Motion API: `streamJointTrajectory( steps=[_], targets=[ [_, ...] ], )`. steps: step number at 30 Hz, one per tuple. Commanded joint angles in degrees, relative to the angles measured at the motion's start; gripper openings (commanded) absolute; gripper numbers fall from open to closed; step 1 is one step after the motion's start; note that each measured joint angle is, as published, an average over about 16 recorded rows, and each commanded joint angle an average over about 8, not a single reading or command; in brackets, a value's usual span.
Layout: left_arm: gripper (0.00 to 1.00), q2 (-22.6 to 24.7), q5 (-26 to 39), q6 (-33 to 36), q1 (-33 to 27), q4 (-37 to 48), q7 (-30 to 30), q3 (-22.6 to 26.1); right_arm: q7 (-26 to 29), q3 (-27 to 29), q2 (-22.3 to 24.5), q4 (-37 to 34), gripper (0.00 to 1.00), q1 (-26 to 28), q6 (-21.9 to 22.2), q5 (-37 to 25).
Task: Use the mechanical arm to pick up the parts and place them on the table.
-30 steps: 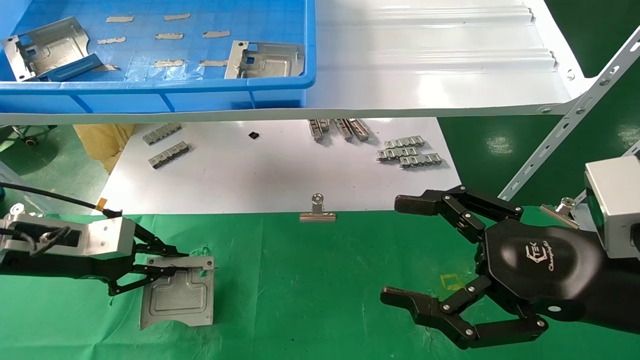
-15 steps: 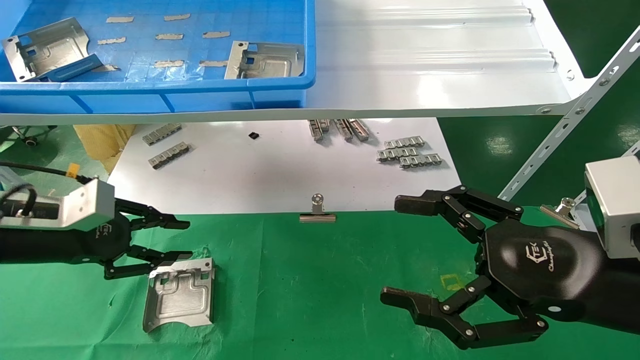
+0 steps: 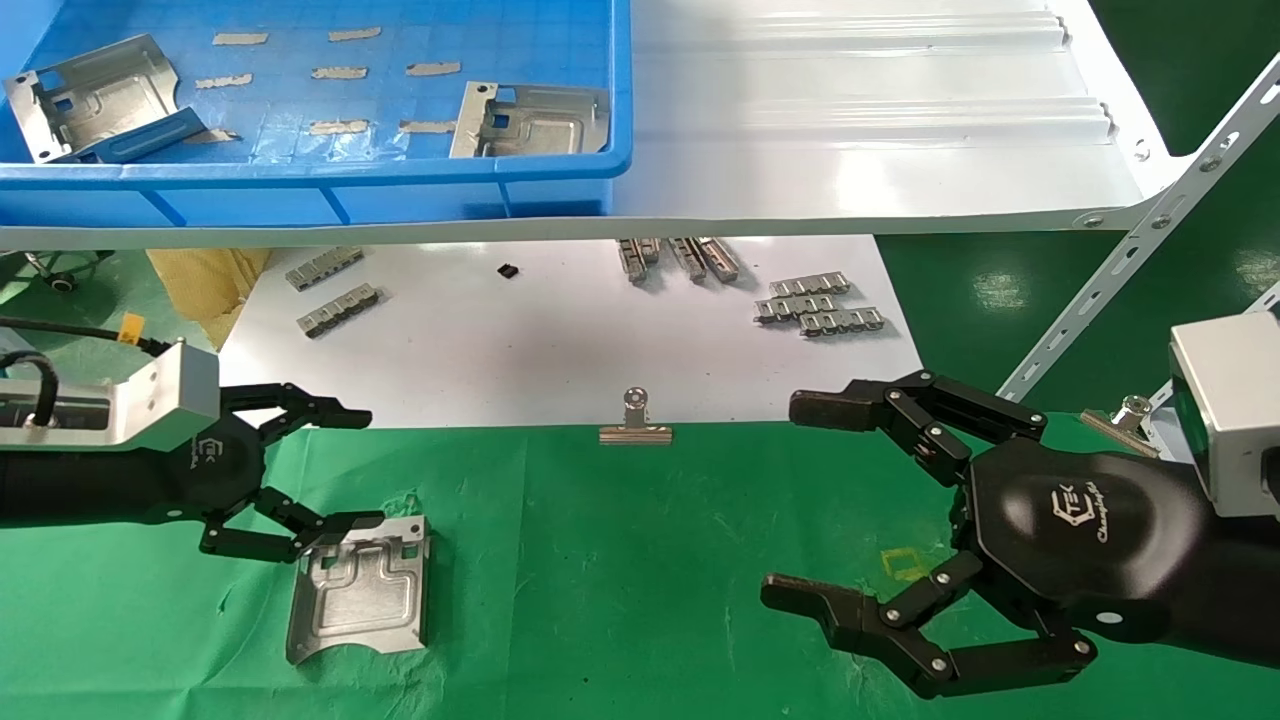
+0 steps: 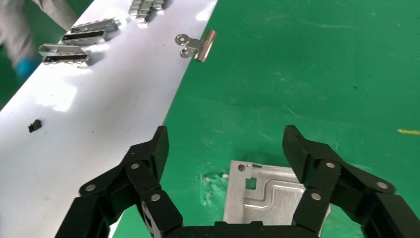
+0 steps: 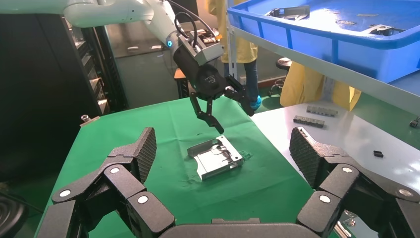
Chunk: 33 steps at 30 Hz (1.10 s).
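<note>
The left gripper (image 3: pixel 345 468) hangs with its fingers spread wide and empty, just above the far-left corner of a sheet-metal plate (image 3: pixel 358 588) lying flat on the green cloth table (image 3: pixel 620 560). Its perforated flange faces far, toward the white board (image 3: pixel 560 340). Two more plates (image 3: pixel 530 120) lie far off in the blue bin (image 3: pixel 320 185), nearer this arm. The right gripper (image 3: pixel 790 500), spread and empty, idles at the near right.

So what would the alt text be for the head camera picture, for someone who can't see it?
The left gripper, open, hangs just above a silvery metal part lying flat on the green table. The right gripper is open and idle over the cloth at the right. Behind, a blue bin on a white shelf holds two more parts.
</note>
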Motion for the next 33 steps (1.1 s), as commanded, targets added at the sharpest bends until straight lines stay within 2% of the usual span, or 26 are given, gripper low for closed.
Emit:
streamJointTrajectory(
  steps=[1,33],
  targets=[
    [1.00,0.11,0.47,-0.01,-0.23,0.13,0.31,0.14,0.00,0.00,0.00,0.00,1.00,0.00,0.00,0.00],
    [1.00,-5.76,-9.47,-3.24,18.85,-30.74,-17.38,-18.27,0.00,0.00,0.00,0.00,1.00,0.00,0.00,0.00]
  ],
)
